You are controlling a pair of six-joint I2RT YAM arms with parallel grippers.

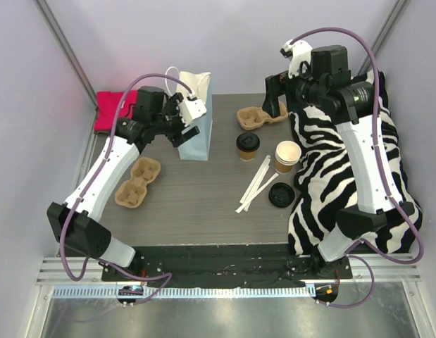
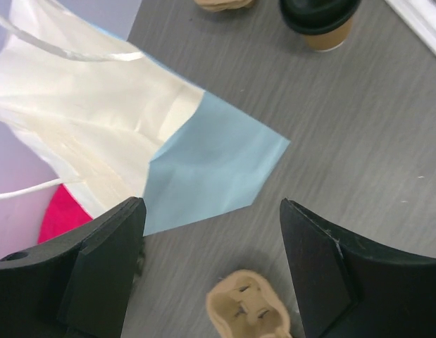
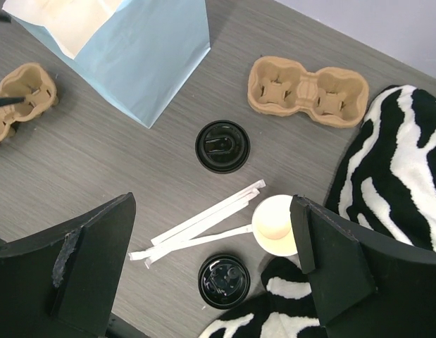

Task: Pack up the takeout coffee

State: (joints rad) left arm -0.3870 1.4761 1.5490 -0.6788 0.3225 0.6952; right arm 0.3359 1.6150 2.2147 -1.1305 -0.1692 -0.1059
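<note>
**A:** Overhead first. Pale-walled booth, grey wood-grain desk. A blue paper bag stands toward the far edge, left of centre. The coffee cup, black lid on, stands upright just right of the bag, about mid-desk, with nothing touching it.

**B:** And the arms?

**A:** The left gripper sits close beside the bag's left face; whether it touches, I cannot tell. The right gripper hangs over the far right, near a pulp carrier.

**B:** Left wrist view?

**A:** Jaws apart, nothing between them. The bag's open mouth, pale inside, lies below. The cup is at the top edge of the view, well apart from the fingers.

**B:** Right wrist?

**A:** Jaws spread wide, empty. The lidded cup is below, showing as a black disc. Near it are a lidless cup, a loose lid, wrapped sticks and a zebra cloth.

**B:** What could go wrong?

**A:** My read is that the bag is light and thin. A pinch or nudge from the left jaws could tip it or fold the mouth shut. On the right, a reach could land on the lidless cup instead. A grip high on the lid could pop it off, and a hard squeeze would buckle the paper wall.
</note>
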